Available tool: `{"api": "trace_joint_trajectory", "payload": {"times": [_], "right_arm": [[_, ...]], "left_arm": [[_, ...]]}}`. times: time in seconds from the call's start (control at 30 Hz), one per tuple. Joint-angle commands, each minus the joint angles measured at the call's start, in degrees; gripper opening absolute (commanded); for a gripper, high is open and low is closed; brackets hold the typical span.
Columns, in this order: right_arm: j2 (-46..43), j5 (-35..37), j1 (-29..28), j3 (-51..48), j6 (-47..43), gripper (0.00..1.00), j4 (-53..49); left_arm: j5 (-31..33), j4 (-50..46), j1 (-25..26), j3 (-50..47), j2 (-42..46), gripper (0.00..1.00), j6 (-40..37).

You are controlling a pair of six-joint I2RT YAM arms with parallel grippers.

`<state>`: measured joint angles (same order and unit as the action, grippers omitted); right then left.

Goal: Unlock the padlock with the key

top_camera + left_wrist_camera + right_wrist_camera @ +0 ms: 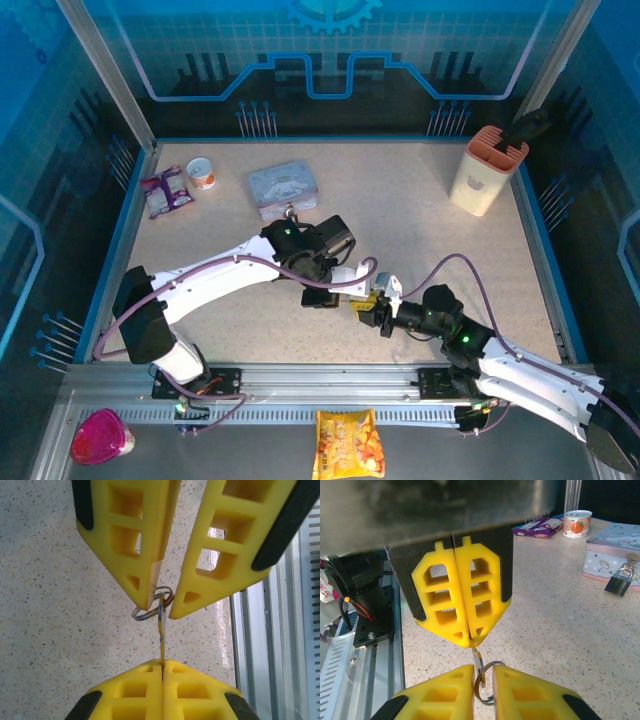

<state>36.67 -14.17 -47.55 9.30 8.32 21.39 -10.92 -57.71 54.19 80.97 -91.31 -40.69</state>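
Left gripper: your left gripper point(162, 664), bottom centre of its own wrist view, is clenched on the blade of the slim brassy metal key point(161, 632).
Right gripper: your right gripper point(161, 609) stands at the top of that frame, jaws a narrow gap apart around the silvery wire key ring point(152, 612) — you cannot tell whether they pinch it.
Padlock: the small dark metal padlock with a paler silvery top point(619, 584) hangs at the right edge of the right wrist view, against the lilac-grey printed tin box point(612, 542), well apart from the key.
Done: the key is up off the speckled table point(60, 605), between both arms.
Left: carry the key over, insert it, turn it — the padlock looks locked.
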Motion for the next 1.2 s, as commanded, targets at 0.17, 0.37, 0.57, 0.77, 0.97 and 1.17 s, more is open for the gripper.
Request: {"api": "trace_joint_trajectory", "payload": {"times": [0.17, 0.37, 0.57, 0.77, 0.97, 1.17], "right_arm": [[1.48, -1.71, 0.5, 0.23, 0.68, 0.12, 3.45], [1.61, -2.03, 0.38, 0.26, 1.01, 0.01, 3.36], [-1.25, 3.77, 0.74, -0.83, 5.45, 0.0, 4.13], [-4.75, 8.83, 2.65, -5.58, 15.97, 0.0, 15.09], [2.59, 13.05, 1.21, -7.17, 24.37, 0.0, 31.3], [11.82, 20.67, -4.61, -5.23, 25.89, 0.0, 44.45]], "left_arm": [[-1.48, 0.12, 0.52, -0.81, 1.96, 0.0, -1.15], [-0.58, 2.63, 0.56, -1.87, 2.92, 0.0, -0.69], [3.8, 22.39, -0.38, -11.03, 11.8, 0.12, 5.98], [-4.99, 59.4, -10.77, -30.79, 28.97, 0.25, 33.82], [-8.24, 80.26, -12.18, -42.46, 33.49, 0.31, 52.66], [-11.75, 87.9, -12.99, -47.14, 31.96, 0.35, 63.67]]}}
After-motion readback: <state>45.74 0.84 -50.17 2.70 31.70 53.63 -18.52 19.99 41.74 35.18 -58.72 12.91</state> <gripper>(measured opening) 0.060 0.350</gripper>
